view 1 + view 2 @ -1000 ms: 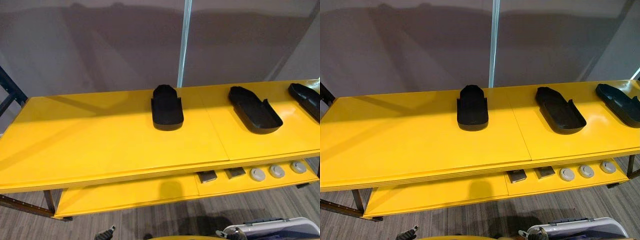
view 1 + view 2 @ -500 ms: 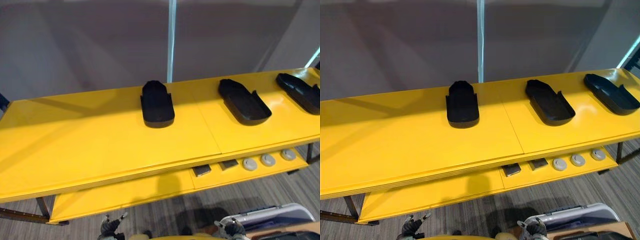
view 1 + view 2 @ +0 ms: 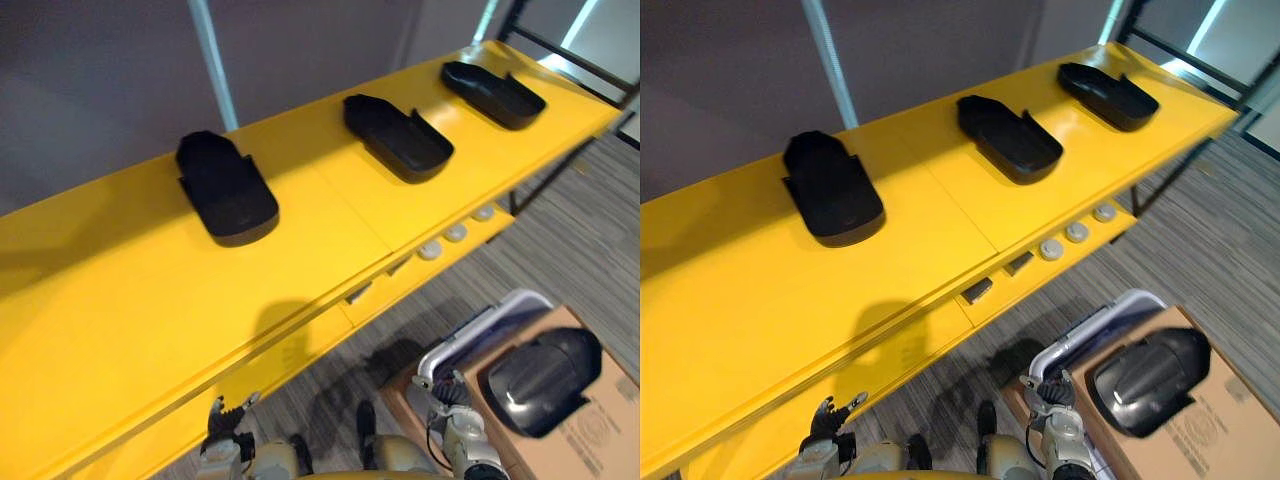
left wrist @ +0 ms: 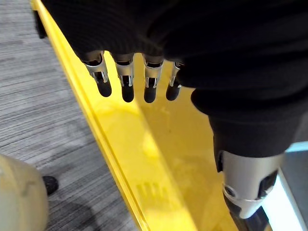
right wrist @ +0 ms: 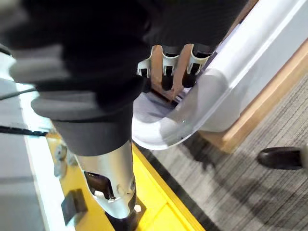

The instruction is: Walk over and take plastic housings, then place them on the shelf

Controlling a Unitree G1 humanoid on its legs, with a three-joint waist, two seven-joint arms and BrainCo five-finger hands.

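Swung rightward since the earlier frame, the camera now takes in a dark housing [image 3: 540, 378] on a box [image 3: 600, 440] cut off at the edge, which partly hides a white bin [image 3: 478, 328]. Three housings [image 3: 225, 190] lie apart along the yellow shelf [image 3: 120, 300]. Low down, left hand [image 4: 159, 43] and right hand [image 5: 144, 38] hang with straight fingers, holding nothing.

shelf [image 3: 120, 300]: glossy yellow | housings [image 3: 225, 190]: matt black plastic | box [image 3: 595, 430]: cardboard
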